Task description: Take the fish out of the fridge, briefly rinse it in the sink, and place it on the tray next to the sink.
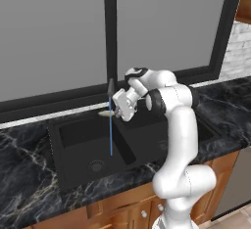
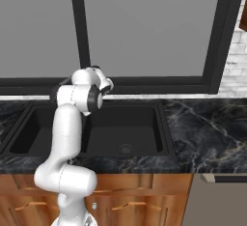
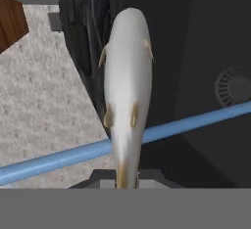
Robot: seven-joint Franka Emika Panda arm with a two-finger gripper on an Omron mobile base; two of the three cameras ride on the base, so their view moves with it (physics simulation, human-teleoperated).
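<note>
Landmark for all entries: black double-basin recessed sink point(image 1: 93, 147).

Brown wooden cabinet fronts point(image 1: 127, 213): directly below the sink's front edge.

Black white-veined marble counter point(image 1: 24, 174): wraps the sink on all sides.

White jointed robot arm point(image 1: 179, 140): rises in front of the sink and bends over its dividing wall.

Two-finger gripper point(image 1: 113, 109): held above the sink, over its left basin, jaws clamped shut on the tail end of the fish.

Small slim silvery-white fish point(image 3: 126, 91): above the sink, gripped by its tail and pointing away from the hand, yellowish fins showing; seen as a pale sliver point(image 1: 105, 113) just beside the gripper.

Thin blue stream of water point(image 1: 111, 132): falls straight into the sink's left basin, crossing the fish.

Thin dark faucet point(image 1: 111, 88): behind the sink, at its middle.

Dark-framed grey window point(image 1: 59, 32): on the wall behind the sink.
</note>
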